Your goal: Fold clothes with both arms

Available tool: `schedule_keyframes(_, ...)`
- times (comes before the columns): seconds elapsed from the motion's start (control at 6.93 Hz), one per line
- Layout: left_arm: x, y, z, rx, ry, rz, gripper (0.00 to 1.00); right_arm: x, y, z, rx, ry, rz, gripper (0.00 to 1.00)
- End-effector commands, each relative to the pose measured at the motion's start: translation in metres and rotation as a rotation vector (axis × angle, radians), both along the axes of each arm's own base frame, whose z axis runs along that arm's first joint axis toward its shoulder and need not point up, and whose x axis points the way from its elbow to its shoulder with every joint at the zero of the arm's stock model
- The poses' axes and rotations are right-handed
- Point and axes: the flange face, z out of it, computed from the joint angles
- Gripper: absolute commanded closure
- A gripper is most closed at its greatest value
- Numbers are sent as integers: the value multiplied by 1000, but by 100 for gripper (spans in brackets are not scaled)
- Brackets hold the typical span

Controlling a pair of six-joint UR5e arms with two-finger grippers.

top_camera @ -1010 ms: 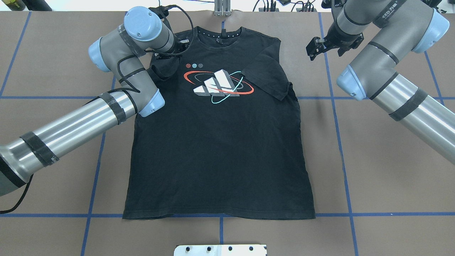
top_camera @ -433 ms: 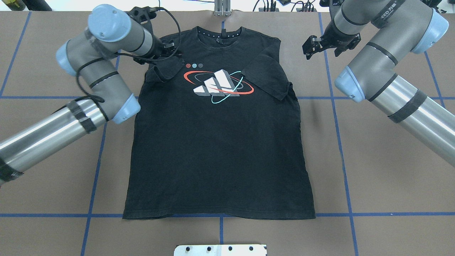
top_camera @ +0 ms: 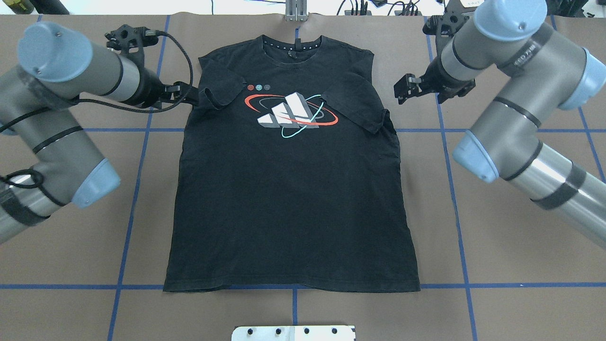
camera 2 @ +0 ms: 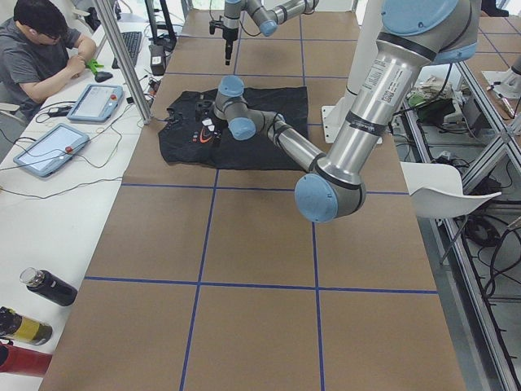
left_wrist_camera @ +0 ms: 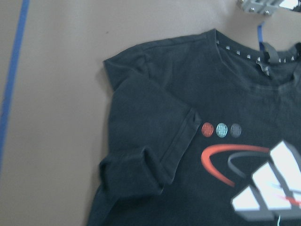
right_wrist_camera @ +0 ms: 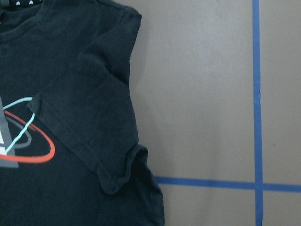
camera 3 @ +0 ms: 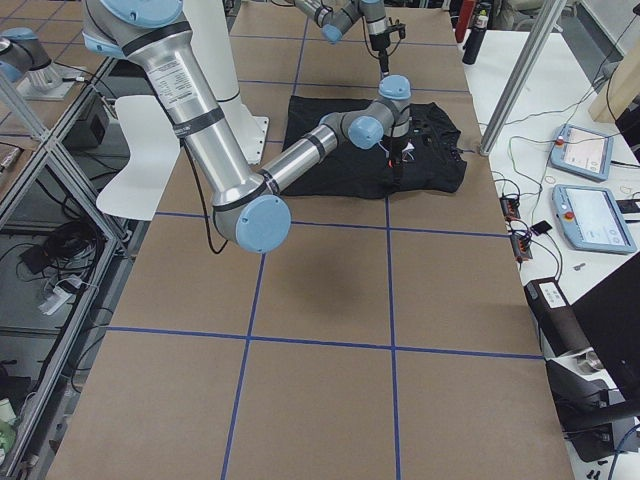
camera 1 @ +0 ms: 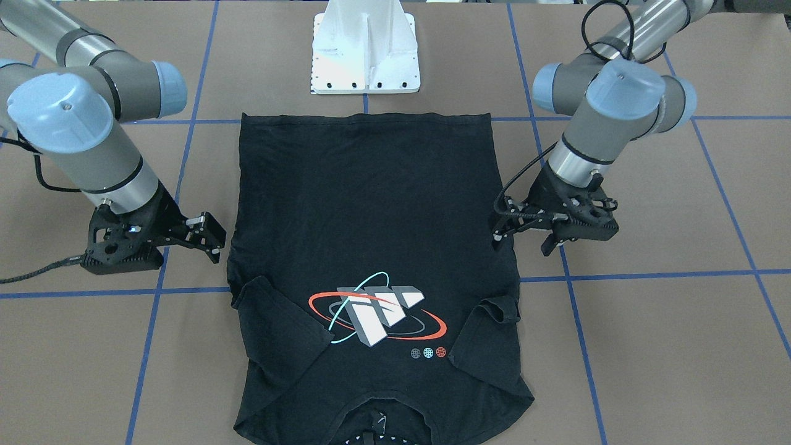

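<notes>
The black T-shirt [top_camera: 293, 203] lies flat on the brown table with its graphic [top_camera: 291, 113] facing up and its collar at the far edge. Its two sleeves [top_camera: 220, 92] [top_camera: 355, 102] are folded inward onto the chest. They also show in the wrist views, the left sleeve [left_wrist_camera: 150, 136] and the right sleeve [right_wrist_camera: 89, 122]. My left gripper [top_camera: 182, 92] hovers just off the shirt's left shoulder edge, open and empty [camera 1: 524, 240]. My right gripper [top_camera: 402, 88] hangs beside the right shoulder edge, open and empty too [camera 1: 209, 238].
The white pedestal base [camera 1: 366, 49] stands at the near table edge by the shirt's hem. A metal bracket [top_camera: 296, 12] sits at the far edge behind the collar. A person [camera 2: 41, 57] sits at a side table with tablets [camera 2: 49, 148] and bottles [camera 2: 49, 287].
My left arm has drawn back to the left off the shirt, leaving the left sleeve folded on the chest. My right gripper has shifted slightly toward the shirt's right edge.
</notes>
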Motion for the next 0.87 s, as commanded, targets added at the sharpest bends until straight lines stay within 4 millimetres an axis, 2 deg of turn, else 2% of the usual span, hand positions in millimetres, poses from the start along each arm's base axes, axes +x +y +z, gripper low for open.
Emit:
schedule_keyframes(0.0,-39,59,16,-33,27,53,0,10,113,7,-32,-29,18,0)
schedule_keyframes(0.14,-45,99,30,-32,23,93,0,16,155,9,-58,-38,11,0)
schedule_keyframes(0.29,-42,129,38,-25,30,131,0,5,200,17,-79,-16,27,0)
schedule_keyframes(0.43,-39,159,49,-36,28,176,0,-9,248,16,-84,-3,40,0)
schedule_keyframes(0.58,-28,196,64,-80,88,182,0,-13,283,19,-110,4,21,0)
schedule_keyframes(0.72,-9,239,84,-111,115,166,0,-29,312,29,-73,38,44,0)
